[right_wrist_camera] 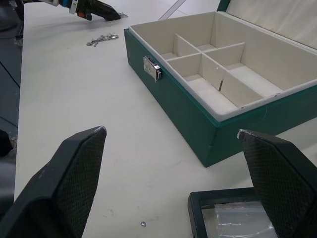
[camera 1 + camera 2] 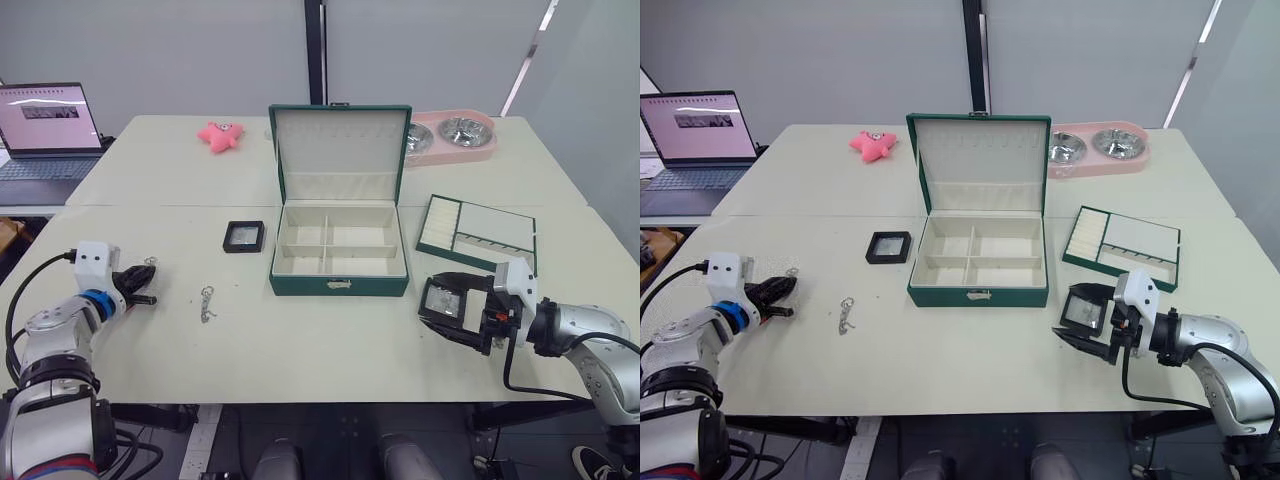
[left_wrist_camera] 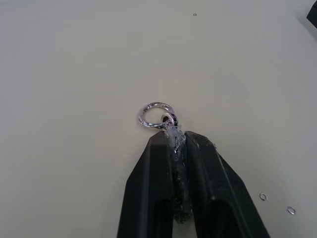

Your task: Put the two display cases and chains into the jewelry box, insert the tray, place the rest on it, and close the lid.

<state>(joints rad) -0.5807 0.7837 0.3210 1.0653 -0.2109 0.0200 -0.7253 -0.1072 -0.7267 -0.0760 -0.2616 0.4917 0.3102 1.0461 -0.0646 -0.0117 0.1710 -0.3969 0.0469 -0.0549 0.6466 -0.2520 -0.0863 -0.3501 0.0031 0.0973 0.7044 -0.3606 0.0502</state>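
Observation:
The dark green jewelry box [image 2: 338, 285] stands open mid-table, its compartments empty and its lid [image 2: 340, 140] upright. The tray [image 2: 478, 232] lies to its right. One display case [image 2: 243, 236] lies left of the box. The other display case [image 1: 233, 215] lies between the wide-open fingers of my right gripper [image 2: 430, 305], with no finger touching it. Near the table's left edge my left gripper [image 3: 176, 136] is shut on a chain [image 3: 155, 115], whose ring sticks out past the fingertips. A second chain [image 2: 207, 303] lies on the table between that gripper and the box.
A pink star toy [image 2: 221, 135] and a pink double pet bowl [image 2: 452, 135] sit at the back. A laptop [image 2: 45, 130] is at the far left. Tiny loose rings [image 3: 263, 197] lie on the table by my left gripper.

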